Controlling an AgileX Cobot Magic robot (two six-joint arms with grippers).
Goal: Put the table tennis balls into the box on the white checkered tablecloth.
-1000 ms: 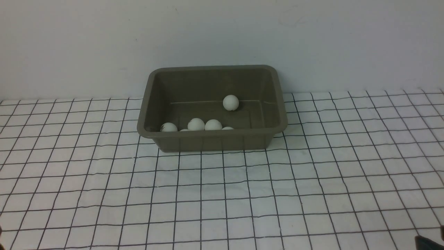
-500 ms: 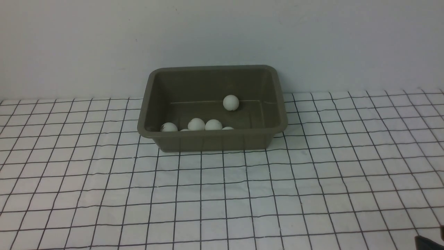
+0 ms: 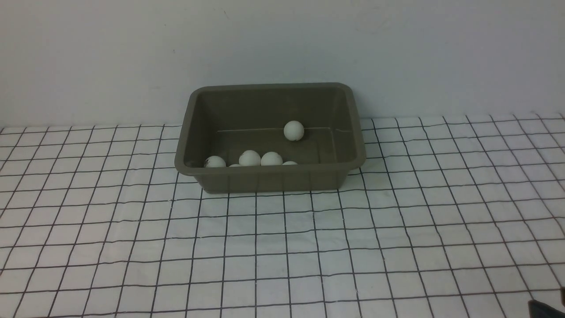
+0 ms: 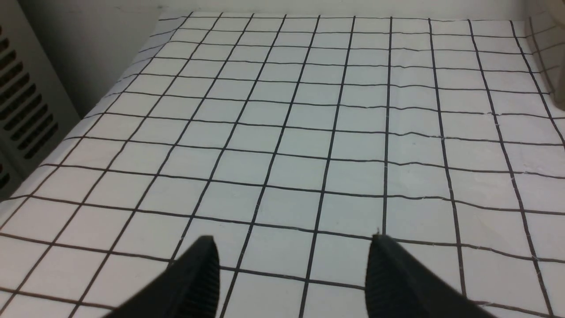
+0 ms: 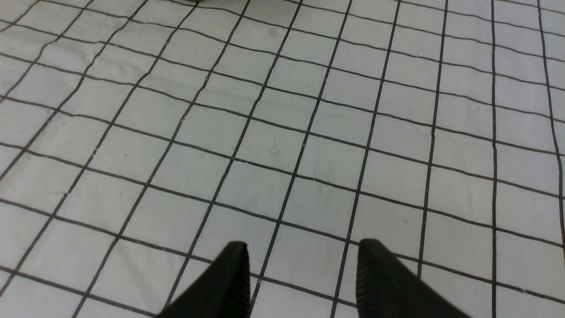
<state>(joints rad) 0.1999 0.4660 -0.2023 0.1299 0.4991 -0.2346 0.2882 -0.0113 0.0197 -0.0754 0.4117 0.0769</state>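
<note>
The olive-brown box (image 3: 269, 179) stands on the white checkered tablecloth (image 3: 282, 247) against the back wall. Several white table tennis balls lie inside it: one (image 3: 294, 130) at the back, a row (image 3: 250, 158) along the near wall, partly hidden by the rim. My left gripper (image 4: 293, 251) is open and empty over bare cloth. My right gripper (image 5: 302, 256) is open and empty over bare cloth; only a dark tip of it (image 3: 545, 308) shows in the front view's lower right corner. No ball shows in either wrist view.
A pale wall (image 3: 282, 44) rises right behind the box. In the left wrist view a grey vented panel (image 4: 22, 101) stands beside the cloth's edge. The cloth is slightly wrinkled.
A dark sliver at the front view's lower left edge has gone out of view. The box, the balls and the right gripper's tip have not moved.
</note>
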